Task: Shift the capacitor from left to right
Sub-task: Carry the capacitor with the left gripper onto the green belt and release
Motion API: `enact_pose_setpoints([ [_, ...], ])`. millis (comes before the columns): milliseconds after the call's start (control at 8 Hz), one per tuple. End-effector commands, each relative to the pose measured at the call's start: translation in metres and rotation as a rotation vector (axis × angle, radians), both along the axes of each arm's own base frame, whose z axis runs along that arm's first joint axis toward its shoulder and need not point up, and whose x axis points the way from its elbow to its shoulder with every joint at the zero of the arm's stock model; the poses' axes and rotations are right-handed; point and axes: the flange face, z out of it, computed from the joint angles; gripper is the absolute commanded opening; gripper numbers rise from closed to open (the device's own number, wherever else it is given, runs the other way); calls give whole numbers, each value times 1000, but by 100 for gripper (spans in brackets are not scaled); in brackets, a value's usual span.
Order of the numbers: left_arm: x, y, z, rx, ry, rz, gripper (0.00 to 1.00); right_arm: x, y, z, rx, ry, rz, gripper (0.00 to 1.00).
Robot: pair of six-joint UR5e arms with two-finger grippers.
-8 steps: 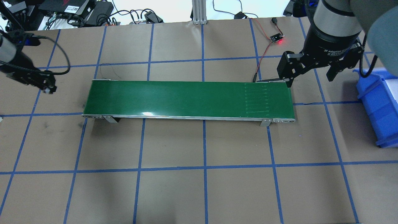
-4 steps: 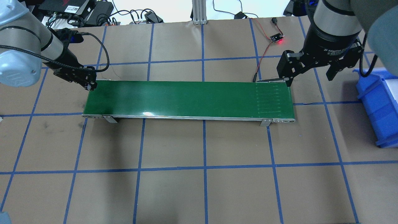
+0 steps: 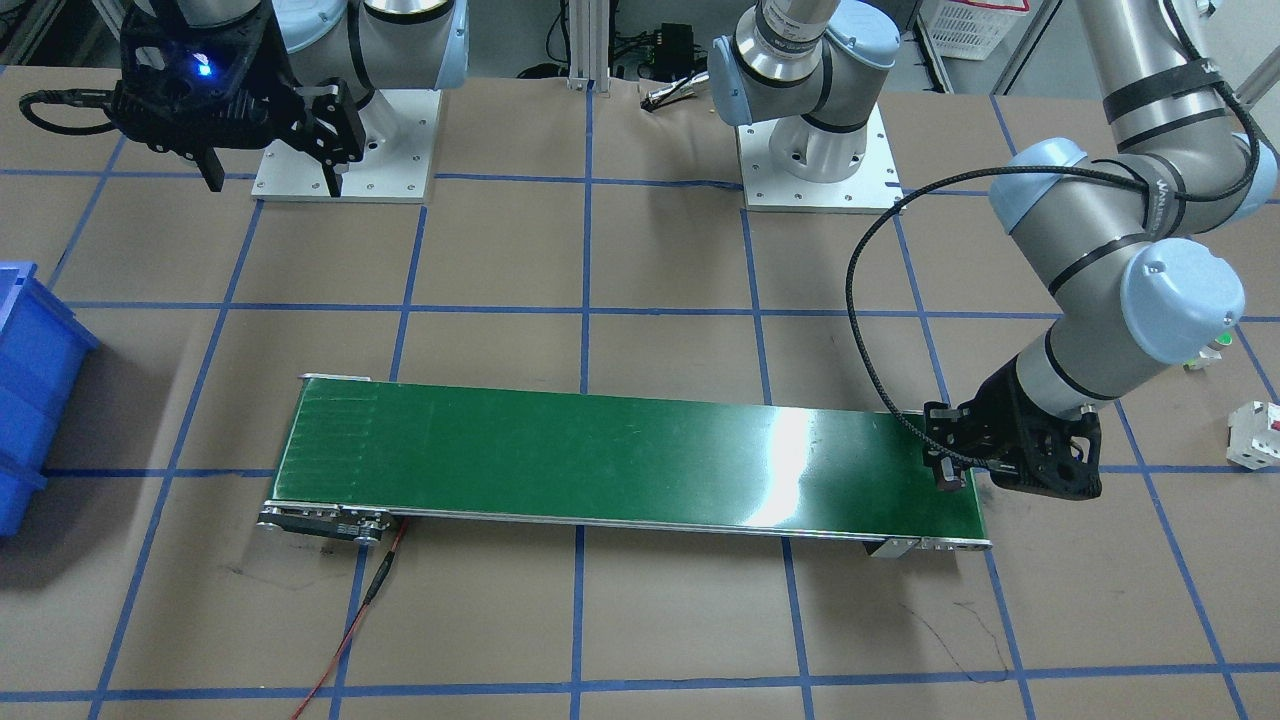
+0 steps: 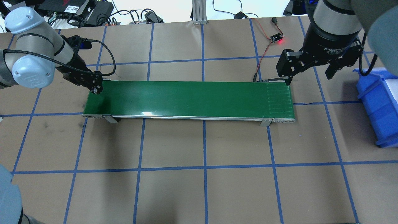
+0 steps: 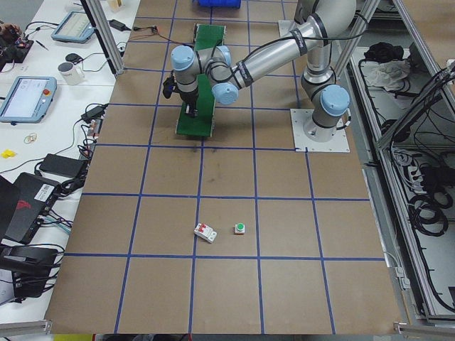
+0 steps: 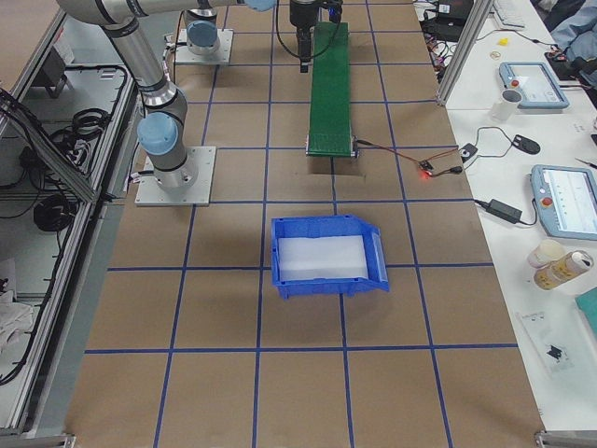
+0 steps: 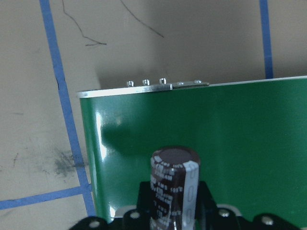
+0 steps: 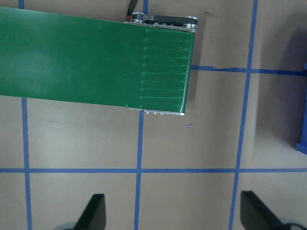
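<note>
The capacitor (image 7: 173, 182), a stubby dark brown cylinder with a pale grey stripe, is held level in my left gripper (image 7: 170, 216). The gripper hangs just above the left end of the green conveyor belt (image 4: 192, 98), near its far corner. In the front-facing view the capacitor (image 3: 948, 484) shows below the left gripper (image 3: 950, 478) at the belt's (image 3: 620, 455) right end. In the overhead view the left gripper (image 4: 97, 89) is over the belt's left end. My right gripper (image 4: 308, 77) is open and empty, hovering high beyond the belt's right end; the right wrist view shows its fingertips (image 8: 95, 211) wide apart.
A blue bin (image 4: 377, 102) stands right of the belt's right end. A small sensor board with a red light (image 4: 276, 38) and its wire lie behind the belt. A white-and-red block (image 3: 1255, 435) and a green-capped button (image 5: 239, 228) lie on the table far to my left.
My left arm has swung right from the table's left edge to over the belt's left end, carrying the capacitor. The belt's seam marks have shifted right. The right gripper has barely moved.
</note>
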Motion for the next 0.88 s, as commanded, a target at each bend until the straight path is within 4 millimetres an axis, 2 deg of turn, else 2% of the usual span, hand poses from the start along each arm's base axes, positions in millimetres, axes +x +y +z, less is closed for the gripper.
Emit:
enact_pose_setpoints([
  [0,3,-7,-34,55,13,7,0,1,-7,-8,13,-6,-3,100],
  [125,3,-6,-34,63,2,32,19,1,-10,-9,15,-7,-10,100],
  [375,3,-3,-29,75,-22,84,90,2,-10,-6,11,-6,1,100],
  [500,-5,1,-15,65,-27,74,100,2,-10,-4,5,3,-5,100],
  [625,-9,13,13,57,-30,74,100,3,-10,-5,5,-7,-11,100],
  [750,-13,29,50,35,-64,75,100,5,-12,-4,-14,-7,-14,100],
])
